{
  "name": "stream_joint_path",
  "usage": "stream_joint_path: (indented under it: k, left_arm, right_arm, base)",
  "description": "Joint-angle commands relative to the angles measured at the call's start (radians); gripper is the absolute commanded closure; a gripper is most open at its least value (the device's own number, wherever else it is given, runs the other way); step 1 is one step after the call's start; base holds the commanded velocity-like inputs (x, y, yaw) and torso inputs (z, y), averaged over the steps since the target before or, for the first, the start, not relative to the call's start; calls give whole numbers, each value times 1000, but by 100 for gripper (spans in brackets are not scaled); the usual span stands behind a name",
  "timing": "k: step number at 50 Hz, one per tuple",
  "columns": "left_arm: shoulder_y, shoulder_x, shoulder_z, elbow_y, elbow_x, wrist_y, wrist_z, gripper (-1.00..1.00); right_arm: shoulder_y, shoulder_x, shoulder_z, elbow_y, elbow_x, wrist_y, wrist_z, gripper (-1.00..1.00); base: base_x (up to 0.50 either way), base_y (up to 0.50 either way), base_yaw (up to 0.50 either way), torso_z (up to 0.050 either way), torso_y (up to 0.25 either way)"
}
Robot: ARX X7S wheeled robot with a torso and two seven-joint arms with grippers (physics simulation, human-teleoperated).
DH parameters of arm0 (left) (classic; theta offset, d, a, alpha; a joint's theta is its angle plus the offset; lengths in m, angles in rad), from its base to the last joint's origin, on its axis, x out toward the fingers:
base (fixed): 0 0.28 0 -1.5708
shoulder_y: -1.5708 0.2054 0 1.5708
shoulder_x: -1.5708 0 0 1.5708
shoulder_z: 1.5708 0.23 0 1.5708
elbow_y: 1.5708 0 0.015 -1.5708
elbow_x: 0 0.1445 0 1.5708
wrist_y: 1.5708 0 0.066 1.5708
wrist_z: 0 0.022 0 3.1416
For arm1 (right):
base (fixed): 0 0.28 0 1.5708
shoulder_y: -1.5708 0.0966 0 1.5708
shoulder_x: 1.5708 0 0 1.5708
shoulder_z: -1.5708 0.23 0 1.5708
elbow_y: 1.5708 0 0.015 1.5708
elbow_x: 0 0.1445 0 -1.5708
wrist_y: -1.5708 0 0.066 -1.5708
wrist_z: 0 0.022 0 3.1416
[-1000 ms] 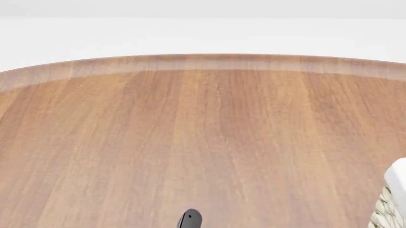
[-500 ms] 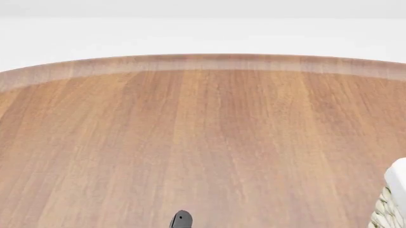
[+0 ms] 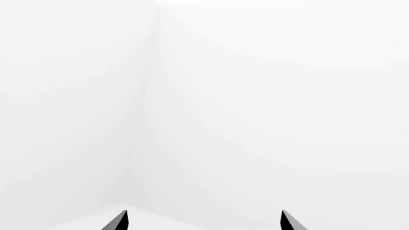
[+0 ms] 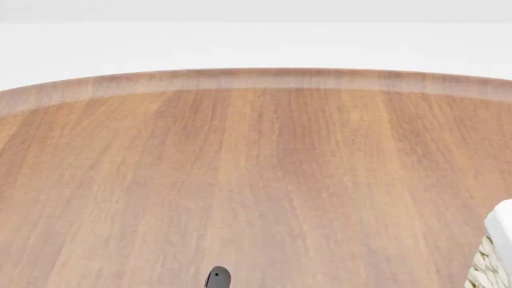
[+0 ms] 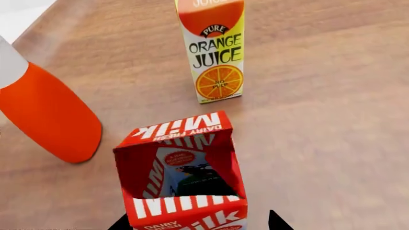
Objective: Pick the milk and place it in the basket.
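- Left wrist view: the left end effector (image 3: 201,223) shows two dark fingertips spread wide apart, nothing between them, facing only blank white wall.
- Head view: bare wooden table (image 4: 256,180); the wicker basket (image 4: 496,255) peeks in at the right edge.
- Right wrist view: the milk carton (image 5: 182,172) sits upright between the right end effector (image 5: 198,223) tips, beside the orange juice carton (image 5: 212,48) and an orange-and-white bottle (image 5: 45,112). I cannot tell whether the tips are pressing it. Best to centre the tips on the flat sides below the gable before squeezing.

The head camera is looking forward and down across the round brown wooden table (image 4: 264,180), catching the cream woven wicker basket (image 4: 494,255) at its right edge. The left wrist camera is facing plain white walls. The right wrist camera is peering down, close above the red-topped milk carton (image 5: 182,177), sharing the tabletop.
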Motion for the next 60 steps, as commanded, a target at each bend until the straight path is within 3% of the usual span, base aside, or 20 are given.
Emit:
stream_joint_path:
  k: [1,8,9,35,60]
  left_arm:
    - [1,19,-16,2,20,5,25,-100]
    - [3,18,-21,4,16,7,24,-100]
    - [3,18,-20,3,16,7,24,-100]
    - [5,15,-12,3,19,8,20,-100]
    - [4,12,-6,2,20,10,16,-100]
  right_arm:
    - [14,-57,0,80,-36,-35,-57,-100]
    - [12,-64,-7,97,-42,-50,-60,-100]
    - [10,-61,-9,95,-47,-55,-56,100]
    - [21,-92,40,183,-77,-72,87,100]
    - [72,39,202,-156,-25,72,338,100]
  base:
    - [0,0,0,0,0]
    - [0,0,0,0,0]
    - [0,0,0,0,0]
    - [0,1,1,0,0]
    - [1,1,1,-1,0]
